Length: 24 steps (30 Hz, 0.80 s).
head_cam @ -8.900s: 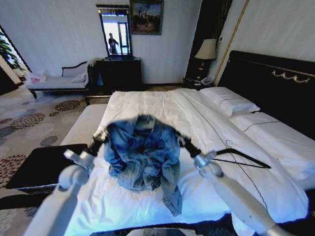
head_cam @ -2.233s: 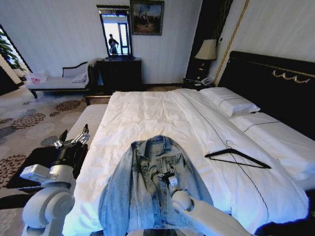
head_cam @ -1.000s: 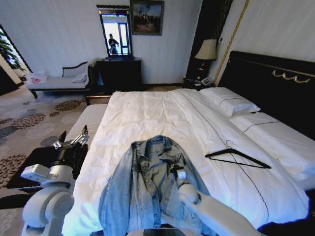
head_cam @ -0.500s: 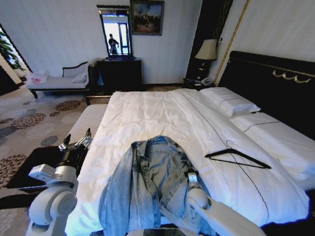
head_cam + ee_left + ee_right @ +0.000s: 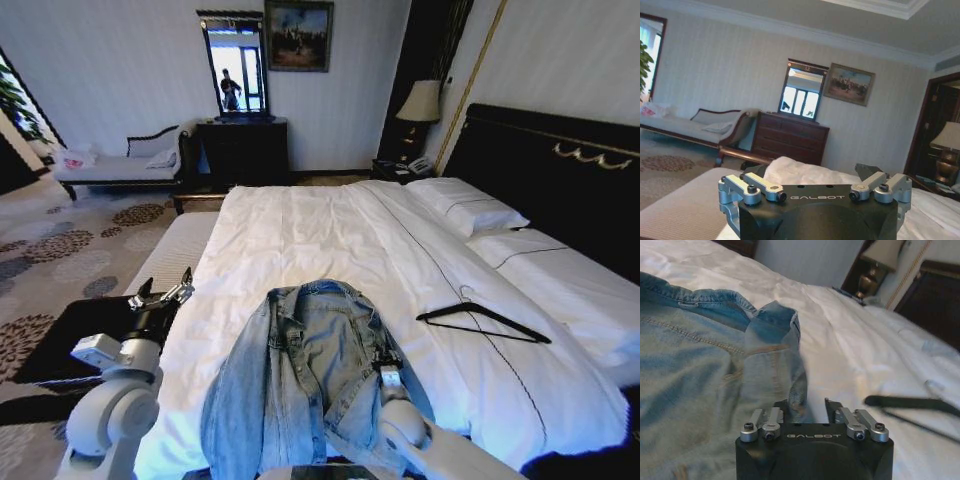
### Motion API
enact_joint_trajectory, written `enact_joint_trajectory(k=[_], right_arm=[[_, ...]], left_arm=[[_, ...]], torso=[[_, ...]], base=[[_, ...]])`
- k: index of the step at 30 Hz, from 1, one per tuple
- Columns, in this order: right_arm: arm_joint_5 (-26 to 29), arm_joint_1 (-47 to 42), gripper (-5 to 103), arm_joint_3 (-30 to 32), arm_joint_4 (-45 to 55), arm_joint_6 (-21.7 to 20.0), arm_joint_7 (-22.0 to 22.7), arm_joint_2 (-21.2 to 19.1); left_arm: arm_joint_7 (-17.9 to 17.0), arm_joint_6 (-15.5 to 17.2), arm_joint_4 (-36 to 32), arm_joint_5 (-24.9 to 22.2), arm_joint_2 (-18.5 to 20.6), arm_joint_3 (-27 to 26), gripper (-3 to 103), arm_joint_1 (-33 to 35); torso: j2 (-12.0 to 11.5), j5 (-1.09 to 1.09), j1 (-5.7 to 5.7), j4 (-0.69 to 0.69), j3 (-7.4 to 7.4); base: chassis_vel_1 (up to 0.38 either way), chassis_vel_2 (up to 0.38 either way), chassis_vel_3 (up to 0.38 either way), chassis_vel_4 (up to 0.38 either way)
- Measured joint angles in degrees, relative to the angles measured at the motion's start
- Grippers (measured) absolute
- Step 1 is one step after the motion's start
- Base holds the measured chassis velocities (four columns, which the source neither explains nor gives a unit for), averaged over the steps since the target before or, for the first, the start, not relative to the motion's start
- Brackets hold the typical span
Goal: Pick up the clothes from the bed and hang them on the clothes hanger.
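The light-blue denim jacket (image 5: 300,375) lies spread, collar away from me, on the near part of the bed (image 5: 300,225). My right gripper (image 5: 383,355) sits at the jacket's right front edge. In the right wrist view this gripper (image 5: 804,407) is opening at a raised fold of the jacket (image 5: 785,355). The black clothes hanger (image 5: 482,320) lies flat on the duvet to the right of the jacket, apart from it, and shows as a dark bar, the hanger (image 5: 910,402). My left gripper (image 5: 163,295) hovers open beside the bed's left edge, holding nothing.
A black-cushioned bench (image 5: 60,340) stands on the carpet under my left arm. White pillows (image 5: 470,205) and the black headboard (image 5: 560,160) are at the right. A dark dresser (image 5: 240,150), chaise longue (image 5: 110,165) and lamp (image 5: 420,100) line the far wall.
The jacket, once held bunched up by both grippers, now lies spread. Over the last second my right gripper pulled its right front panel rightward and nearer me. My left gripper drifted slightly toward the bed.
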Motion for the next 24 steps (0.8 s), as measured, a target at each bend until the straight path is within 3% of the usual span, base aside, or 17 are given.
enact_joint_trajectory(k=[3, 7, 9, 13, 15, 24], right_arm=[[-0.23, -3.46, 49, 2.63, 5.05, -0.73, -1.07, -3.09], [0.23, -5.04, 71, 5.86, 11.98, 1.65, -4.30, -5.44], [0.29, -4.12, 71, 5.85, 12.61, 2.87, -5.26, -5.27], [0.06, -0.04, 92, 6.44, 11.63, 9.33, -9.80, -2.16], [-0.26, 0.41, 96, 7.07, 10.60, 10.90, -10.61, -0.86], [-1.11, 2.03, 100, 7.82, 5.50, 12.37, -11.12, 6.40]], left_arm=[[0.23, 0.83, 0.47, -0.08, 0.31, 0.69, 100, 0.20], [1.76, 3.03, 2.27, -0.08, 1.95, 3.82, 100, 0.70], [2.17, 3.42, 2.82, 0.02, 2.49, 4.88, 100, 0.76], [4.63, 3.71, 6.79, 3.57, 5.59, 12.41, 100, -0.10], [5.51, 3.42, 8.80, 5.41, 6.45, 15.37, 100, -0.87], [8.29, 2.67, 20.14, 12.93, 7.08, 29.47, 100, -7.83]], torso=[[0.00, 0.01, 0.00, -0.01, 0.00], [0.00, 0.00, 0.00, 0.02, 0.00], [0.00, 0.00, 0.00, 0.01, 0.00], [0.00, 0.02, 0.00, 0.03, 0.00], [0.00, 0.00, 0.00, 0.01, 0.01], [0.00, 0.01, 0.00, 0.00, 0.01]], base=[[0.000, 0.000, 0.000, 0.000], [0.000, 0.000, 0.000, 0.000], [0.000, 0.000, 0.000, 0.000], [0.000, 0.000, 0.000, 0.000], [0.000, 0.000, 0.000, 0.000], [0.000, 0.000, 0.000, 0.000]])
